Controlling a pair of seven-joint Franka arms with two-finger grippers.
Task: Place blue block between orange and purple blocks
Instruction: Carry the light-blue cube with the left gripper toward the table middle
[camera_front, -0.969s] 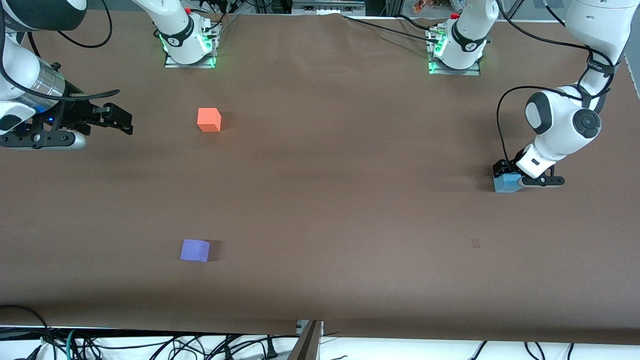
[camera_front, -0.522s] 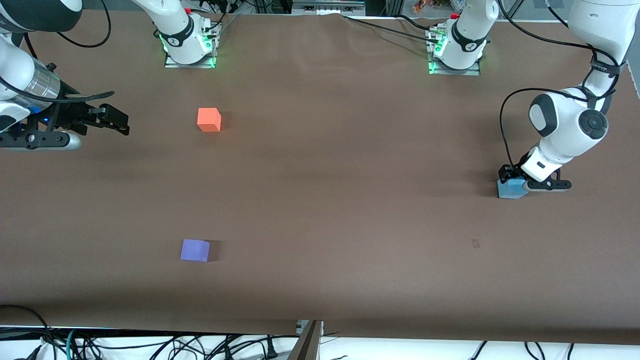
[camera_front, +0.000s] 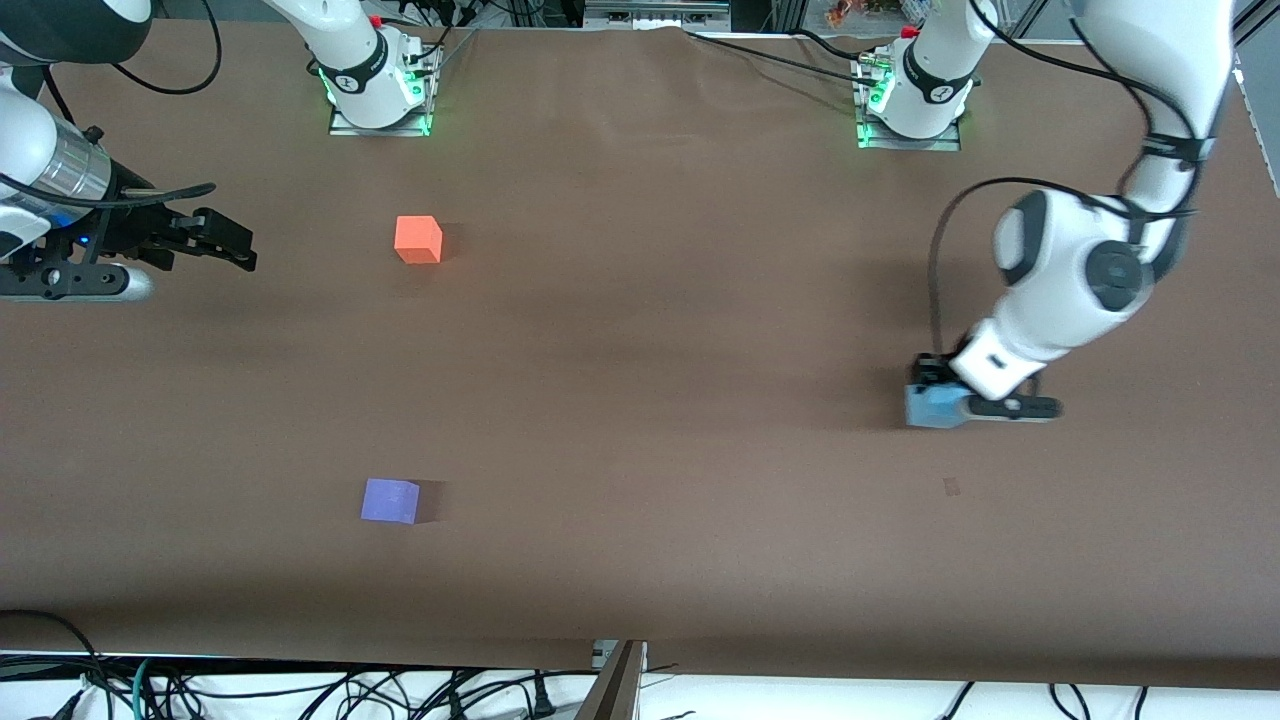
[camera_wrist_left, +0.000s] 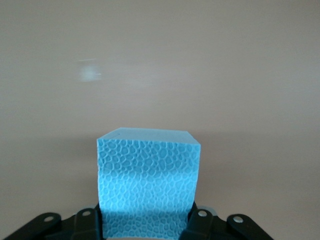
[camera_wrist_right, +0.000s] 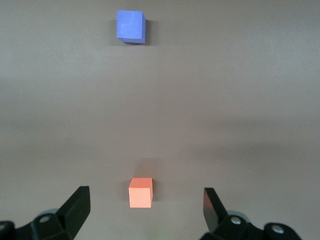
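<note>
Front view: the left hand (camera_front: 938, 400) is gripping the blue block (camera_front: 935, 407) over the brown tabletop (camera_front: 650, 360) toward the left arm's end, with its fingers pressing on two opposite faces of the cube. The left wrist view is showing the same hold: the blue block (camera_wrist_left: 148, 182) is sitting between the two black fingers (camera_wrist_left: 199, 225), its pebbled face turned to the camera and bare tabletop (camera_wrist_left: 160, 65) lying under it. The cube is hanging clear above the surface.

The orange block (camera_front: 418, 239) is lying toward the right arm's end, near the right arm's base. The purple block (camera_front: 390, 500) is lying at that same end, well apart from the orange one and nearer to the front camera, and the strip of tabletop between them is showing bare.

The right hand (camera_front: 232, 240) is waiting above the tabletop's right-arm end, beside the orange block, with its fingers spread wide and nothing in them. In the right wrist view the two fingertips (camera_wrist_right: 77, 206) are framing the orange block (camera_wrist_right: 140, 192), while the purple block (camera_wrist_right: 130, 27) is lying well apart from it.
</note>
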